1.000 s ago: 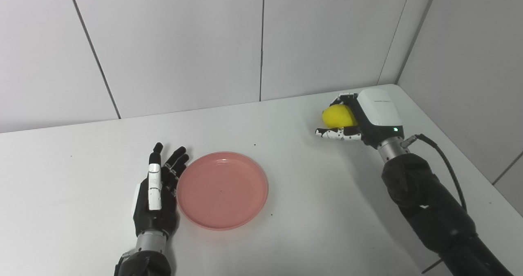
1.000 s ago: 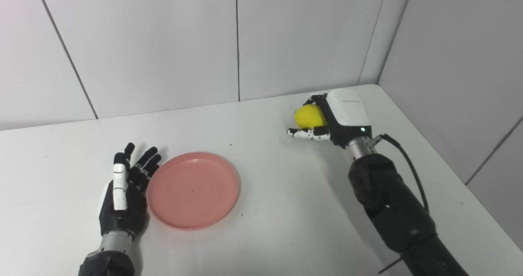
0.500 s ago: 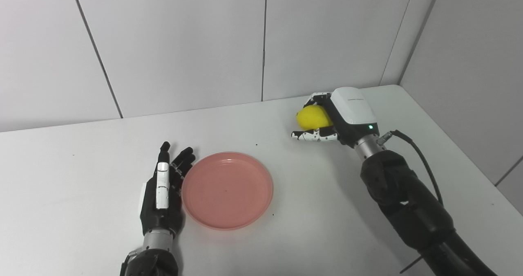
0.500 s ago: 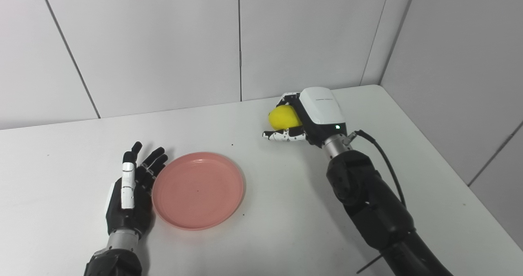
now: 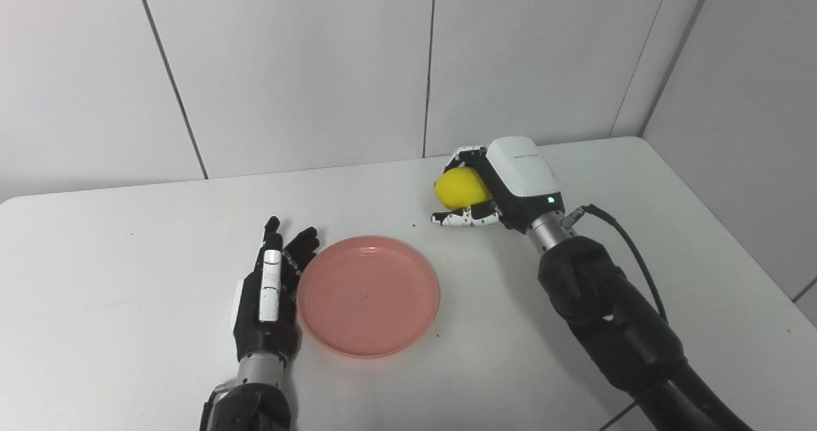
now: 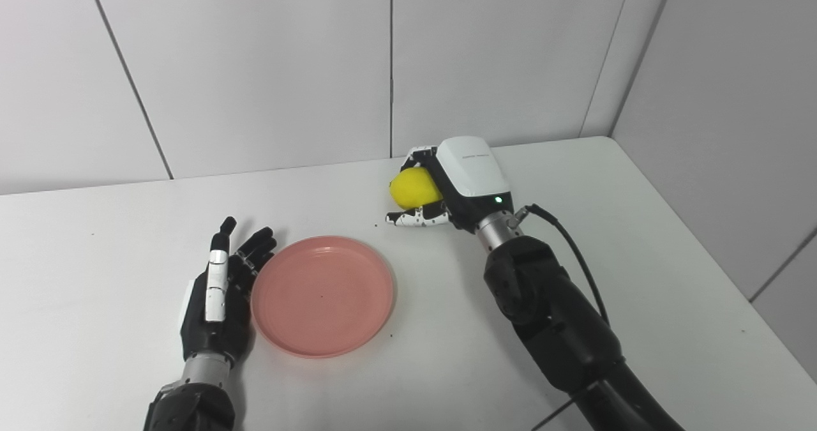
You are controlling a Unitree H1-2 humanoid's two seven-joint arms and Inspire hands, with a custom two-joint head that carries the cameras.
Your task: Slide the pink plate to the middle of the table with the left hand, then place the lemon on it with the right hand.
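On my far left the left hand [image 5: 267, 303] is held on its edge over the white counter [image 5: 115, 278], palm side toward the plate, its fingers [image 5: 300, 252] spread apart and straight, holding nothing. Their tips sit just beside the plate's left rim; I cannot tell from either eye view whether they actually touch it.

Next comes the pink plate [image 5: 369, 295]: one plate, round, shallow, with a low raised rim and a matte salmon-pink face. Its surface is bare apart from a tiny dark speck near the centre. It rests flat on the counter, roughly at the middle of the counter's width and toward the near side.

Further right and farther back, the lemon [image 5: 461, 188] is a single, smooth, bright yellow oval. It is up in the right hand [image 5: 494, 185], well apart from the plate and beyond the plate's far right edge. The right hand's fingers are curled closed around the lemon, with the white-and-black thumb [image 5: 463, 218] stretched along its near side and the other fingers wrapping around its far side. The white back of the hand faces up, with a small green light lit near the wrist. A black cable [image 5: 629, 249] loops from the wrist along the dark forearm.

I count one plate, one lemon, two hands.
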